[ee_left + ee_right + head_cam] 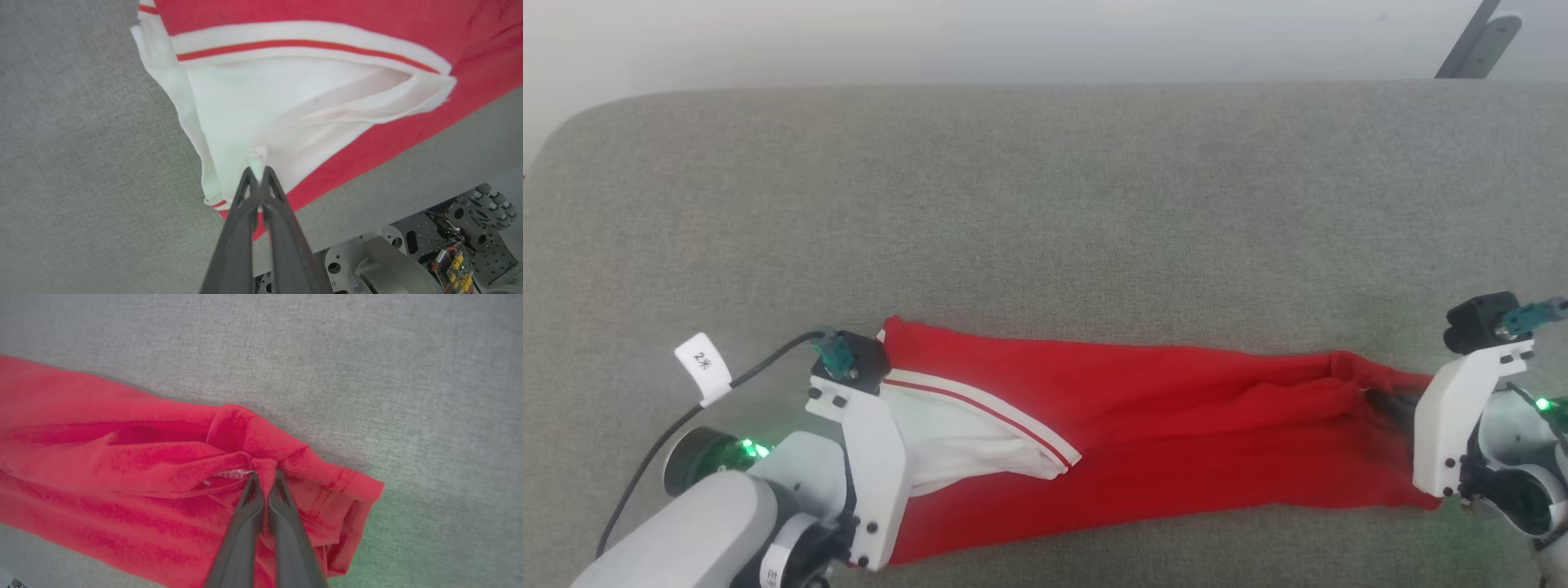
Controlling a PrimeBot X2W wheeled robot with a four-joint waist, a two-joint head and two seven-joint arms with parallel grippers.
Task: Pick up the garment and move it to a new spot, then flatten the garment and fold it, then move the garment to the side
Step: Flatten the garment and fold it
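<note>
- left gripper (257,170) is clenching the garment's (1176,425) white cuff edge.
- right gripper (265,473) is pinching the red hem at the opposite end.
- garment is lying stretched between them; bare grey cushion (1045,204) is spreading beyond the fingertips.

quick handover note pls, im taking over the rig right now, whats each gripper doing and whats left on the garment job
Left gripper: shut on the garment's white cuff panel.
Right gripper: shut on a pinch of red fabric at the opposite end.
Garment: stretched lengthwise between the two grippers, along the near part of the grey padded surface.
Done: both ends gripped and pulled out long. Whether this is its new spot cannot be told.
Left: flatten it (creases near the right end, cuff gaping open), fold it, move it to the side.
</note>
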